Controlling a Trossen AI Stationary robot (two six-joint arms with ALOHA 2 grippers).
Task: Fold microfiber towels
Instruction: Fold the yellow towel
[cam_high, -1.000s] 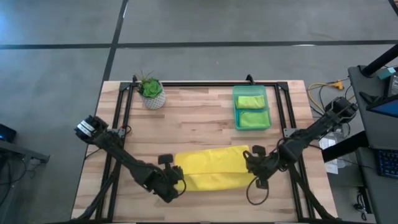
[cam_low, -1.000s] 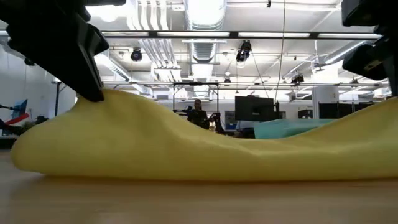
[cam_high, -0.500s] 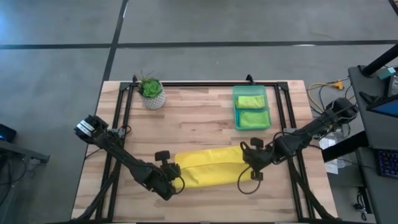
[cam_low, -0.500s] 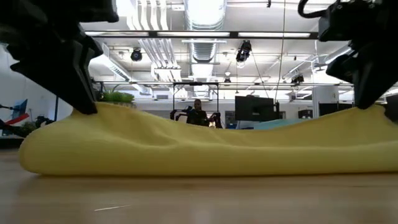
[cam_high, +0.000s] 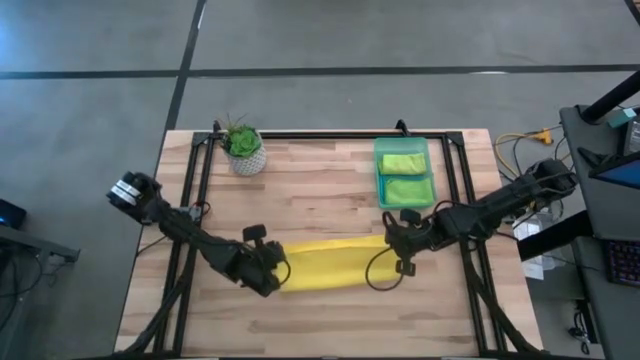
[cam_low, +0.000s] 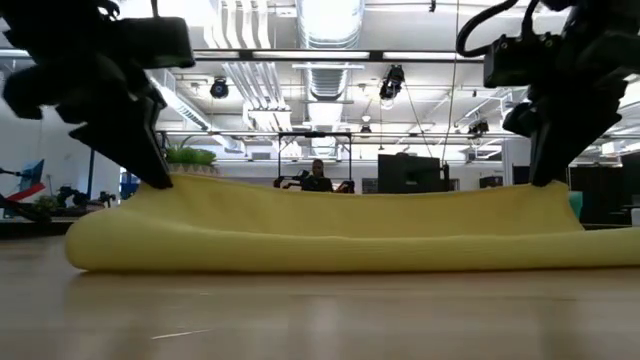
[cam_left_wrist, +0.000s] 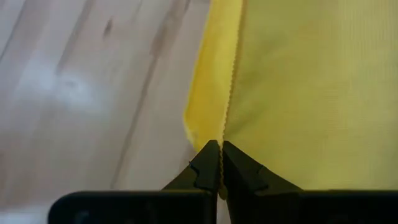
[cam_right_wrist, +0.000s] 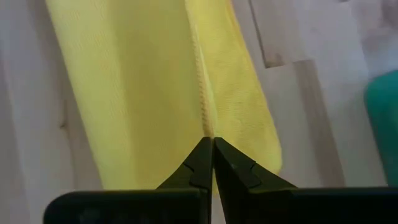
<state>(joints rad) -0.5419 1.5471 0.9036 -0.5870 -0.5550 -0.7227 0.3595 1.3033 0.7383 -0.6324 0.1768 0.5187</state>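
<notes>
A bright yellow towel lies as a long folded strip across the table's near middle. My left gripper is shut on its left end, and my right gripper is shut on its right end. In the low view the left gripper and the right gripper come down onto the towel's top. The green bin stands on the table just beyond the yellow towel's right end. Two lime green towels lie folded in the green bin. My left gripper pinches the zigzag-cut edge of the towel's upper layer between its two fingertips at the left end, slanting down from above. The edge runs on ahead of the fingers. The upper layer's edge is held up above the lower layer, which lies on the table. My right gripper pinches the zigzag-cut edge of the upper layer between its two fingertips at the towel's right end, slanting down from above. The edge runs on ahead of the fingers. The upper layer's edge is held up above the lower layer.
A translucent green bin stands at the far right. A small potted plant stands at the far left. A black frame runs along the table's far and side edges. Bare wood lies near the front edge.
Both grippers have gone toward the table's far edge and down, still shut on the towel's edge. The upper layer is being folded over the rest, so the yellow towel is now a narrower, flatter strip. Its far part has stayed in place.
</notes>
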